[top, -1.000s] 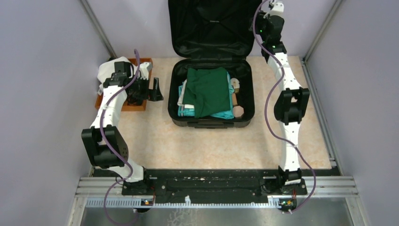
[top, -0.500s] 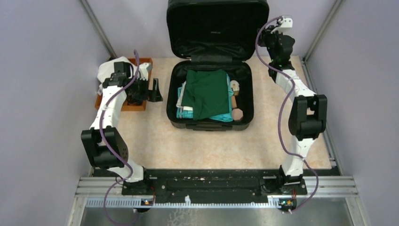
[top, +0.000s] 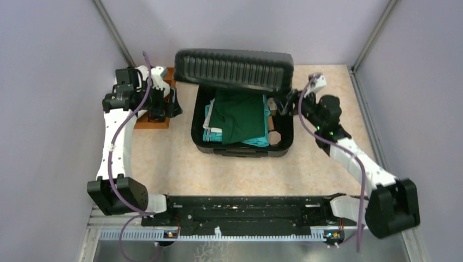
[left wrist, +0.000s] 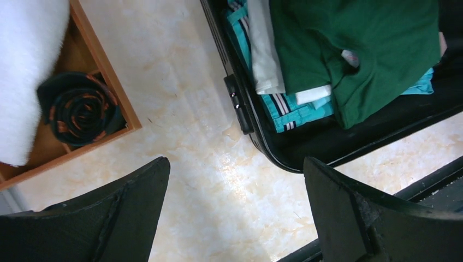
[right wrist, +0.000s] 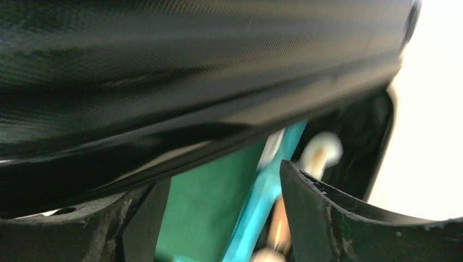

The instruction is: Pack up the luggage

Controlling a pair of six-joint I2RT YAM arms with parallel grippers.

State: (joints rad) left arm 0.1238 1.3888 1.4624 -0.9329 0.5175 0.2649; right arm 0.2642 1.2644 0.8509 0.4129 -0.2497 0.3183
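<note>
A: Any lettering on the luggage [top: 233,68]?
B: None legible. Ribbed lid is plain.
A: The green shirt [left wrist: 355,49]?
B: Small pale tag [left wrist: 350,57] at the collar, too small to read. Nothing else legible.

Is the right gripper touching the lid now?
Cannot tell. The right wrist view is blurred: the lid looms just over the right gripper, with no gap or contact clear. From the top, gripper and lid's end overlap.

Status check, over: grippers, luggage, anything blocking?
Left gripper open, empty. Right gripper open beside lid. Luggage half shut over green clothes. No blockage seen.
</note>
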